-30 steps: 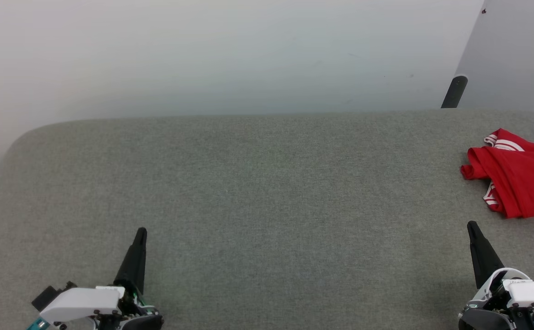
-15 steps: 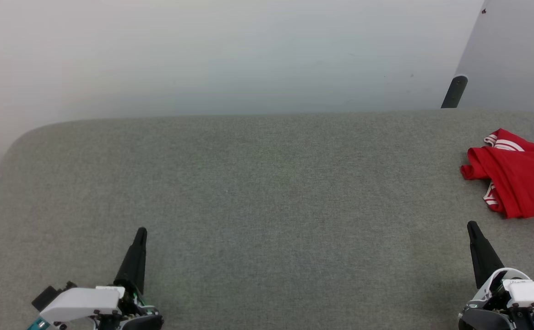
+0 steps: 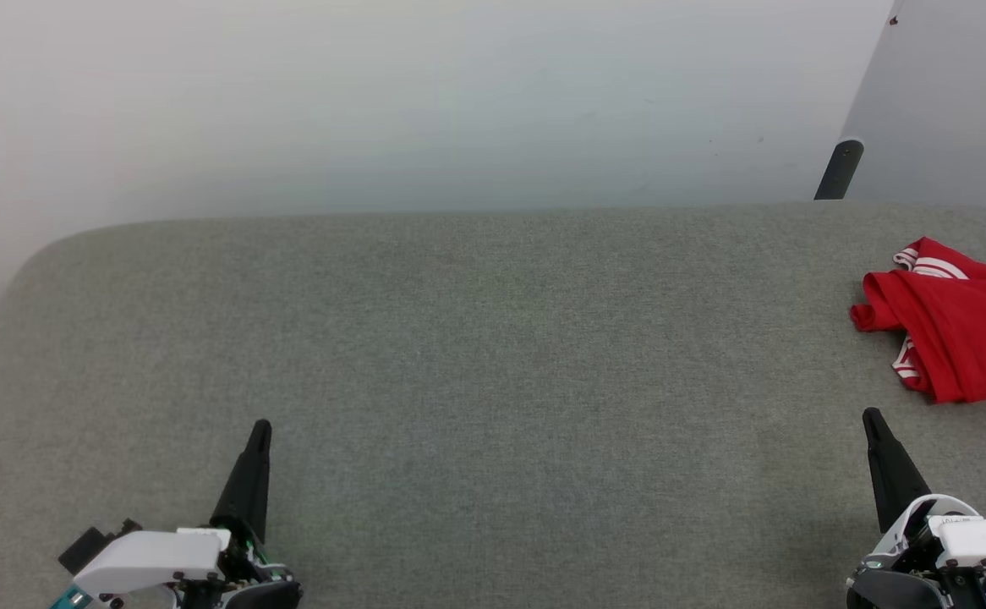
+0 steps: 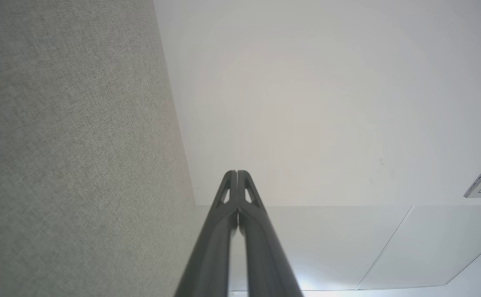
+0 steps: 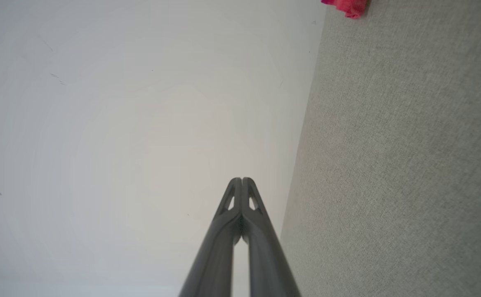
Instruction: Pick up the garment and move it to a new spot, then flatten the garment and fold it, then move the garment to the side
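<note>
The garment (image 3: 958, 334) is a crumpled red heap with white striped trim, lying at the far right of the grey felt table (image 3: 493, 338) and cut off by the head view's edge. A corner of it shows as the garment (image 5: 345, 6) at the top of the right wrist view. My right gripper (image 3: 871, 417) stands shut at the lower right, a short way in front of the heap and apart from it. My left gripper (image 3: 261, 428) is shut at the lower left, far from the cloth. Both hold nothing; tips meet at left gripper (image 4: 237, 172) and right gripper (image 5: 241, 179).
A pale wall rises behind the table's far edge (image 3: 459, 213). A dark post (image 3: 838, 169) stands at the back right beside a grey panel (image 3: 950, 101). The table's left corner (image 3: 45, 254) is rounded.
</note>
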You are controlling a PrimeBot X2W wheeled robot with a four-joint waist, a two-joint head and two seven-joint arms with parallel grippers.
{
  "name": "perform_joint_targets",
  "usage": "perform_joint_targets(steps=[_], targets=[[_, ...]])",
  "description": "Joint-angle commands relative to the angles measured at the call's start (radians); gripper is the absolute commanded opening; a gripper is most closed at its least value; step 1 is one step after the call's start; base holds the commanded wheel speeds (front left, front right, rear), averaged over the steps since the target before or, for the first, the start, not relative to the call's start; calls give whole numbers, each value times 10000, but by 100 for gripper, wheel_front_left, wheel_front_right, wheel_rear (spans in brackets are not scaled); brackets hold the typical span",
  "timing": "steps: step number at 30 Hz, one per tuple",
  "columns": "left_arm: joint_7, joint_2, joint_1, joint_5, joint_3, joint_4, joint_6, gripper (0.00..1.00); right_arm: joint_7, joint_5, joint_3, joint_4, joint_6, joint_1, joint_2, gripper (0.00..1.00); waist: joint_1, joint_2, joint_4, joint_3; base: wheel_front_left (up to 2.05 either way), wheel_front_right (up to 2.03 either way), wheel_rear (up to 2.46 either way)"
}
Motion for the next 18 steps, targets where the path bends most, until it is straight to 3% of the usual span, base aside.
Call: perform_joint_targets(steps=[1,18], targets=[[14,7,-81,-33,15,-17,0,0,17,51,2,-19,4,-26,22,0,0,0,0,0,0,0,0],[13,7,-81,-34,17,-17,0,0,17,52,3,-19,4,-26,22,0,0,0,0,0,0,0,0]])
